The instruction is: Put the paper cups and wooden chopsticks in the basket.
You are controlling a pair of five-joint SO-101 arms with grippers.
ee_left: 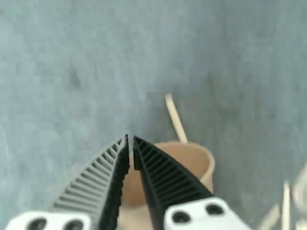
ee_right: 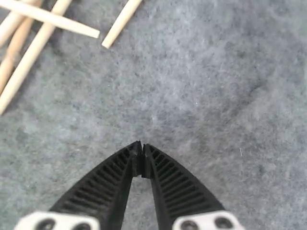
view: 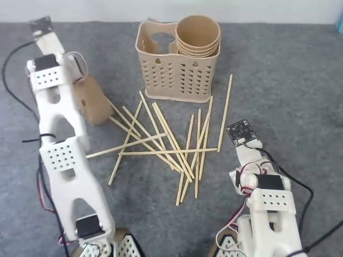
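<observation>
High view puts the slotted basket [view: 171, 80] at the far middle of the grey desk [view: 289, 80], with a stack of paper cups [view: 198, 32] already nested in its right compartment. A loose paper cup [view: 92, 101] lies on its side at the left, close beside the left arm. The wooden chopsticks [view: 161, 139] are scattered crosswise in front of the basket. The left claw [ee_left: 130, 140] is clenched on nothing, its tips all but meeting above the loose cup. The right claw [ee_right: 142, 144] is likewise clenched and empty over bare desk at the near right, just short of some chopstick ends [ee_right: 48, 19]. The cup looks light and thin-walled, likely to roll or crush, so a gentle pinch on the rim, one finger inside, seems the best hold. The chopsticks are probably light, stiff and smooth, and they lie flat and overlapping. An uppermost or outlying stick, taken across its middle, should come away most cleanly. The left arm covers part of the loose cup, the floor of the basket's left compartment is hidden, and the number of stacked cups is hard to tell.
</observation>
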